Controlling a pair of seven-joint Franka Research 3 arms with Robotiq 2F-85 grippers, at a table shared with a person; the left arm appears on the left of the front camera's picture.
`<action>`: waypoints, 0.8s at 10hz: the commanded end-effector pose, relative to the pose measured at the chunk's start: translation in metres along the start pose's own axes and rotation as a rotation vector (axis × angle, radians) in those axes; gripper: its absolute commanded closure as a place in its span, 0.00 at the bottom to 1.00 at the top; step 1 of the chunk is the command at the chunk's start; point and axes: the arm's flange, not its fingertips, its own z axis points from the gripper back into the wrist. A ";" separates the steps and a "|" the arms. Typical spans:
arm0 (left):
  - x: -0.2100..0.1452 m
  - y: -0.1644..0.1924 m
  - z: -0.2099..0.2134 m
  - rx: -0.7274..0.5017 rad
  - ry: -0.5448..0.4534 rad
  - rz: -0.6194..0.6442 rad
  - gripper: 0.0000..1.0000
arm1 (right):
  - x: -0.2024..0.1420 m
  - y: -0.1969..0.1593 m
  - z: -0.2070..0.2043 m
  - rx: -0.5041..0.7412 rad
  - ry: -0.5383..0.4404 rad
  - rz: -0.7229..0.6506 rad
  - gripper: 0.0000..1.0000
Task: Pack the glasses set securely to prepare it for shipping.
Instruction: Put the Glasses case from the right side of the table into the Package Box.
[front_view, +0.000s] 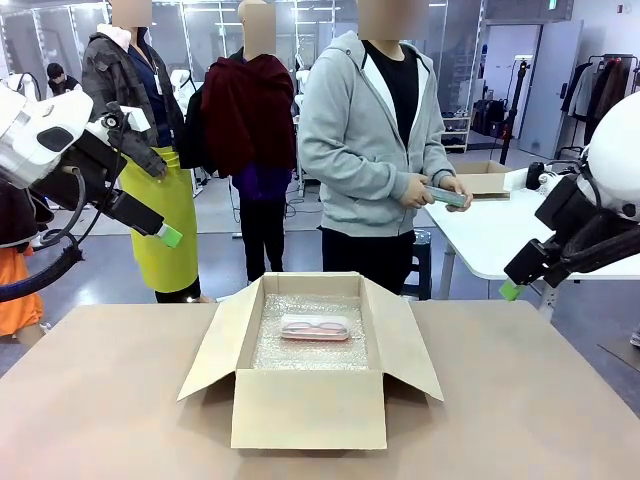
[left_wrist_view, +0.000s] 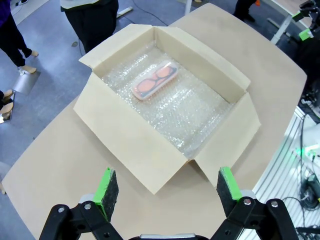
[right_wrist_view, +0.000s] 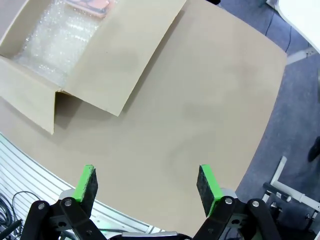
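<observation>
No writing is reading clearly anywhere.
A small dark plate (front_view: 553, 5) at the top edge, upper right of the front view, is showing too small and too far off to make out. The cardboard box (front_view: 310, 410) in the lower middle is showing only plain brown faces.
</observation>
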 end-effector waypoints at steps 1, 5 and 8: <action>-0.001 0.001 0.001 -0.010 -0.019 -0.004 0.00 | -0.003 0.001 -0.002 -0.020 -0.009 -0.006 0.00; -0.001 0.001 0.001 -0.010 -0.019 -0.004 0.00 | -0.003 0.001 -0.002 -0.020 -0.009 -0.006 0.00; -0.001 0.001 0.001 -0.010 -0.019 -0.004 0.00 | -0.003 0.001 -0.002 -0.020 -0.009 -0.006 0.00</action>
